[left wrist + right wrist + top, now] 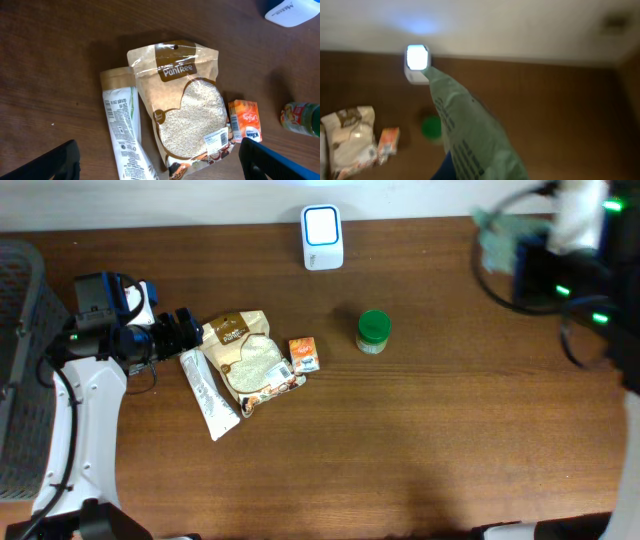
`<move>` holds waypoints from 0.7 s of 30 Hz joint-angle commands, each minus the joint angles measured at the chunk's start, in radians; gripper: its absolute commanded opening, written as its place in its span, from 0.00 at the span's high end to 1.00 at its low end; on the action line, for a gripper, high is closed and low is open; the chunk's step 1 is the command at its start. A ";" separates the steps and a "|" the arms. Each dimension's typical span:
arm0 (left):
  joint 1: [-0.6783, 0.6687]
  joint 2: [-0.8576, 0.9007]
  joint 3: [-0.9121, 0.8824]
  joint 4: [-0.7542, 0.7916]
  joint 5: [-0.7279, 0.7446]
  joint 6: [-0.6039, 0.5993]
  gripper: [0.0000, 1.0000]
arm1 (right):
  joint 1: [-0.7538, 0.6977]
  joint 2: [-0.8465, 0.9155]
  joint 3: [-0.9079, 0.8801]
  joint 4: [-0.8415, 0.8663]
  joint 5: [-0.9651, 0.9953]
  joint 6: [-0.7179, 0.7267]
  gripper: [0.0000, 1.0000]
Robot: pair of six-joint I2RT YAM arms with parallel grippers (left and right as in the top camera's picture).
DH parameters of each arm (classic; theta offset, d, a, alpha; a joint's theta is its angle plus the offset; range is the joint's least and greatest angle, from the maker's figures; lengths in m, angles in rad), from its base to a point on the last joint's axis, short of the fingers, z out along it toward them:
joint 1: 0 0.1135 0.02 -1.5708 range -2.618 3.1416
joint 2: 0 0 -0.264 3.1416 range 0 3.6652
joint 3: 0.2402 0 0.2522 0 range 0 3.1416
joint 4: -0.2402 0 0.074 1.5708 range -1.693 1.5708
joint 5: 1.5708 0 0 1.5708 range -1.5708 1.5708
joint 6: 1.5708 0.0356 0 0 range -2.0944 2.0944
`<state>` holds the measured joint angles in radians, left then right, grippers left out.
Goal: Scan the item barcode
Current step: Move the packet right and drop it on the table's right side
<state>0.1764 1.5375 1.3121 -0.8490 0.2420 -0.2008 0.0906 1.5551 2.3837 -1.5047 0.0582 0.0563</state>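
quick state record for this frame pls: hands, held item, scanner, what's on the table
left hand: open, empty, beside white pouch
right hand: shut on green pouch, right of scanner
scanner: back edge of table, screen lit
on table: rice bag, white pouch, orange packet, green-lidded jar
basket: far left

Rice pouch [248, 360] left, jar [373, 331] centre, right free
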 commanded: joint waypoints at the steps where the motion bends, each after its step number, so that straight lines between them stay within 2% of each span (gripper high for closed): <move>1: 0.003 -0.002 0.003 0.001 -0.004 0.020 0.01 | -0.222 0.041 -0.021 -0.116 -0.211 0.091 0.96; 4: 0.003 -0.002 0.003 0.001 -0.004 0.019 0.01 | -0.433 0.087 -0.117 -0.137 -0.401 0.044 0.96; 7: 0.003 -0.002 0.003 0.001 -0.004 0.020 0.01 | -0.569 0.134 -0.333 -0.053 -0.518 0.025 0.96; 12: 0.003 -0.002 0.003 0.001 -0.004 0.020 0.01 | -0.727 0.195 -0.791 0.278 -0.610 0.031 0.96; 18: 0.003 -0.002 0.003 0.001 -0.004 0.020 0.01 | -0.847 0.299 -0.993 0.539 -0.600 0.081 0.95; 20: 0.003 -0.002 0.003 0.001 -0.004 0.020 0.01 | -0.857 0.314 -0.993 0.541 -0.596 0.080 0.77; 21: 0.003 -0.002 0.003 0.001 -0.004 0.020 0.01 | -0.859 0.315 -0.993 0.536 -0.588 0.080 0.64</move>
<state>0.1764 1.5375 1.3121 -0.8494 0.2420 -0.2008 -0.7582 1.8622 1.3983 -0.9642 -0.5159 0.1303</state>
